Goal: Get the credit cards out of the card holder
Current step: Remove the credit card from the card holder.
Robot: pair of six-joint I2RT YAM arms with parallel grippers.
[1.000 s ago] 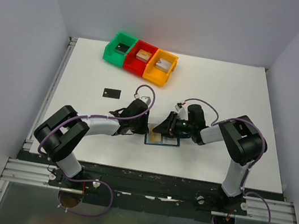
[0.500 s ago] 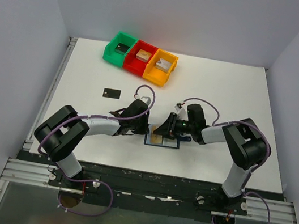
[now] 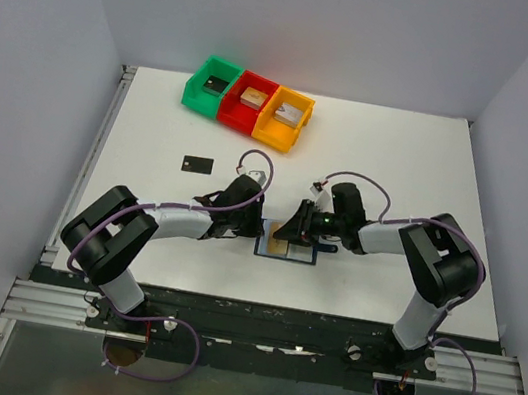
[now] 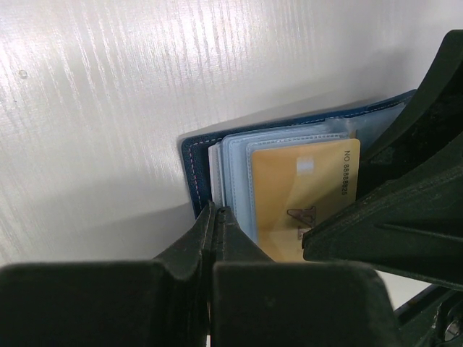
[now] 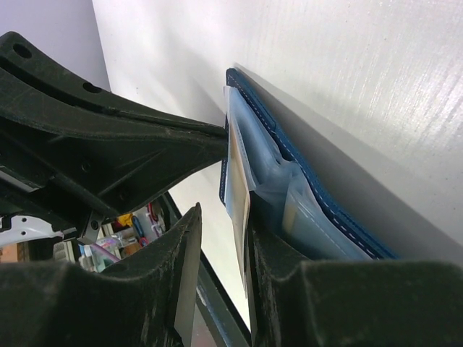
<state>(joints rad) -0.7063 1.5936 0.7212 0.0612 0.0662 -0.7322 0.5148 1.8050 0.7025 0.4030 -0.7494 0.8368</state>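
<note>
Straddling edge of tan-gold card with right gripper parted, gap on one side. Pressing left gripper, clenched shut and empty, onto card holder lying open at lower centre of overhead frame, between both wrists.

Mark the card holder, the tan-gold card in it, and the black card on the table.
card holder [image 4: 194, 170], left wrist view, navy cover edge.
tan-gold card [image 4: 293, 188], left wrist view, card face.
black card [image 3: 196, 163], top view, its middle.

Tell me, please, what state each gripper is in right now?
Left gripper: closed, tips at the holder's edge.
Right gripper: open, straddling a gold card, not yet clamped.
</note>
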